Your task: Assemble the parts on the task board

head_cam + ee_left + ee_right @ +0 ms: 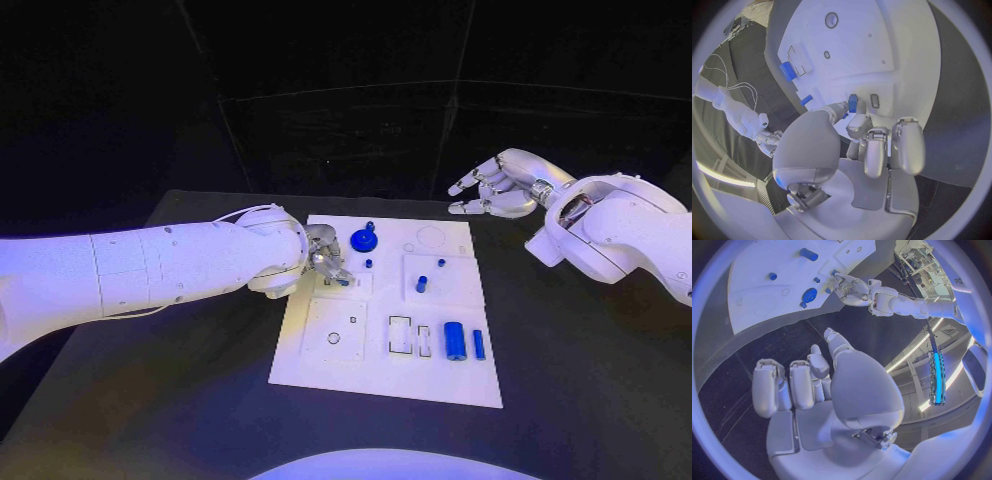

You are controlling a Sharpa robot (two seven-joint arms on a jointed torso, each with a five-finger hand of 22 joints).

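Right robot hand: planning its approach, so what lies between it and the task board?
In the head view, only bare black table separates the right robot hand from the task board.

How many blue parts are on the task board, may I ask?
7: round disc at the far end, small stud beside it, peg mid-board, another small stud near the peg, thick cylinder and slim bar at the near end, piece at the left hand's fingertips; more may be hidden.
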